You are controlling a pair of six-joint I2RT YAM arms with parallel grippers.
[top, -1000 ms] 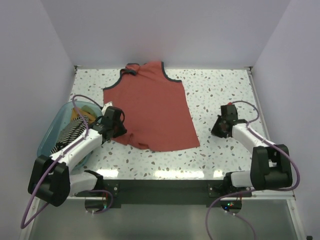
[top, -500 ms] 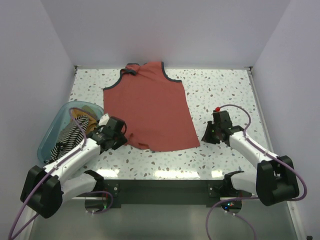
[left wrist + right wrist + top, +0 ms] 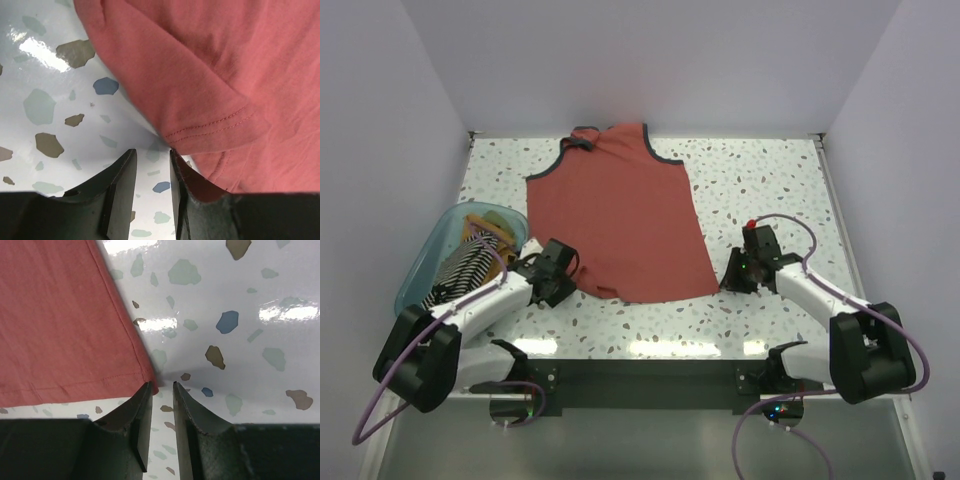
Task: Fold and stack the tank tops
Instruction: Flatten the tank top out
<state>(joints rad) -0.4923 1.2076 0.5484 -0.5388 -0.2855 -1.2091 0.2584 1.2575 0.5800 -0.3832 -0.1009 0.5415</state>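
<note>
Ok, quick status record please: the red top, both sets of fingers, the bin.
red tank top: spread flat on table, hem toward arms, unfolded
left fingers: apart, at left hem corner, not gripping
right fingers: apart, at right hem corner, not gripping
teal bin: left table edge, holds striped top and orange cloth

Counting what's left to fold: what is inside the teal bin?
The teal bin holds a black-and-white striped top and a mustard-orange top at its far end. Anything beneath those two is covered and cannot be seen.
</note>
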